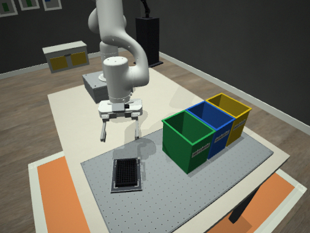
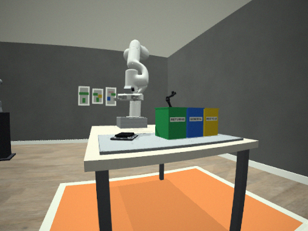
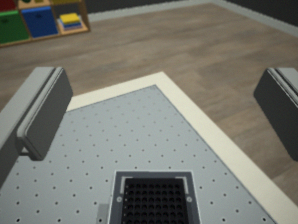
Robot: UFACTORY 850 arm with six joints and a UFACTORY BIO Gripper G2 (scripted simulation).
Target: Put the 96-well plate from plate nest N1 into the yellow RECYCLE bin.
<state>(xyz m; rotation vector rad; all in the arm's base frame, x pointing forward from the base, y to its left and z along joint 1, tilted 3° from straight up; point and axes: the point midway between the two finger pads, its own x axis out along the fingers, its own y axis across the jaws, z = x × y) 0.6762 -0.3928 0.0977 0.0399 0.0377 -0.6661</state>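
My gripper [image 1: 120,139] [image 2: 128,98] [image 3: 162,110] hangs above the table [image 1: 73,135] [image 2: 170,156] [image 3: 170,86], its two fingers spread with nothing between them. Below, and further out over the grey board [image 1: 159,196] [image 2: 170,147] [image 3: 145,130], the black plate [image 1: 126,172] [image 2: 125,134] [image 3: 155,202] lies flat in its nest [image 1: 113,184] [image 2: 134,137] [image 3: 116,192], well apart from the bins. I judge it light and stiff, probably smooth plastic that could slip in a shallow hold; I would take it low by two opposite side walls, level, keeping off the open wells. The nest's raised corners may catch it, so a straight lift seems wise. Beside it on the board, three upright bins stand in a row: green [image 1: 184,141] [image 2: 170,127], nearest the plate, reads RETURNS; blue [image 1: 219,138] [image 2: 195,127], in the middle, seems to read GENERAL; yellow [image 1: 237,132] [image 2: 210,127], furthest, has a blurred label that fits RECYCLE. I can make out no brand name.
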